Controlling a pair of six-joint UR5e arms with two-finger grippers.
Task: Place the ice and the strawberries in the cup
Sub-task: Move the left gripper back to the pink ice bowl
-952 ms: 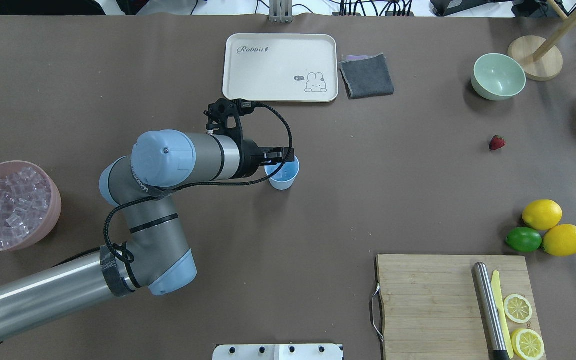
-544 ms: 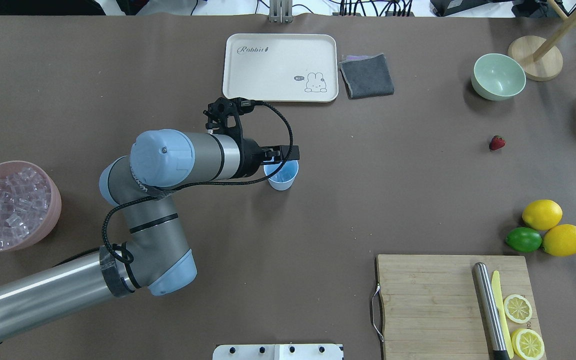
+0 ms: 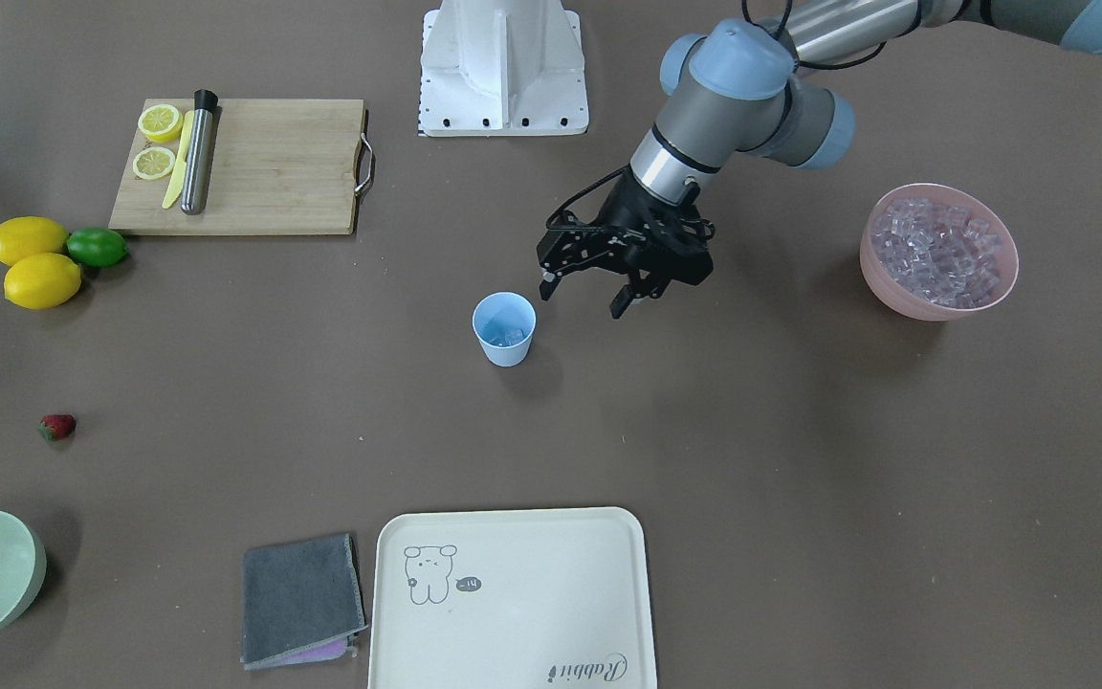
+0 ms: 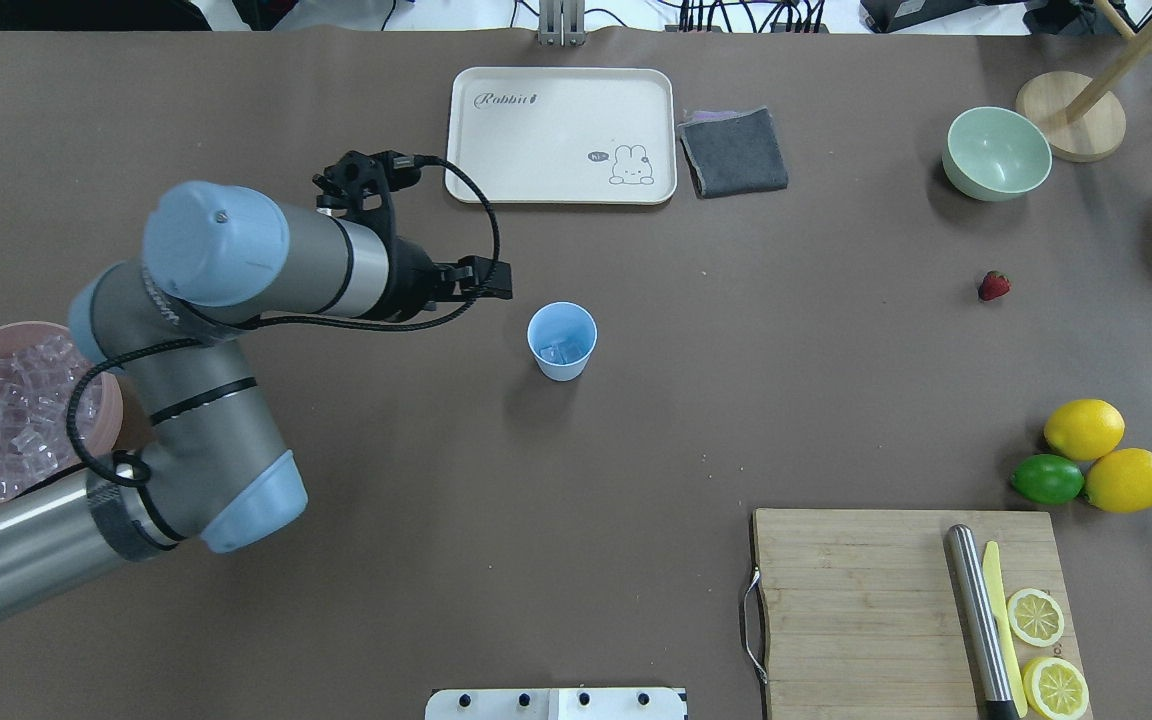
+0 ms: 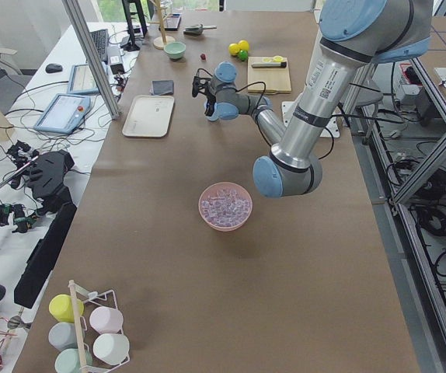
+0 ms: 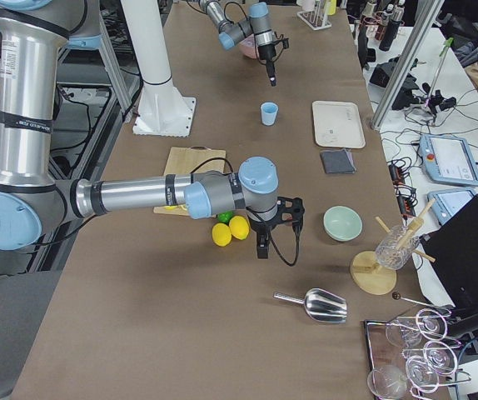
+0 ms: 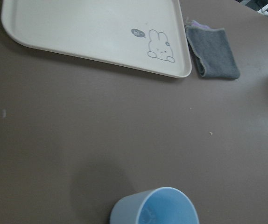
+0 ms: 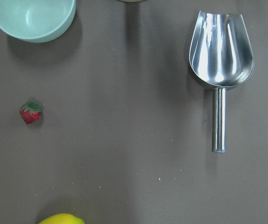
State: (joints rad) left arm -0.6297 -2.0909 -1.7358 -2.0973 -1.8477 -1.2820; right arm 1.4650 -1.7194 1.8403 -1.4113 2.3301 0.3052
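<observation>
While the tabletop (image 4: 636, 450) keeps the left gripper (image 3: 581, 300), fingers spread and empty, well apart from the right gripper (image 6: 261, 247), whose fingers I cannot judge, the cup (image 4: 562, 371) stands just beside the left. The strawberry (image 4: 994, 286) lies far off towards the right arm, seemingly its pick. Ice (image 4: 563, 352) sits inside the cup.

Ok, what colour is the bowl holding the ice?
The bowl is pink; it shows best in the exterior front-facing view.
</observation>
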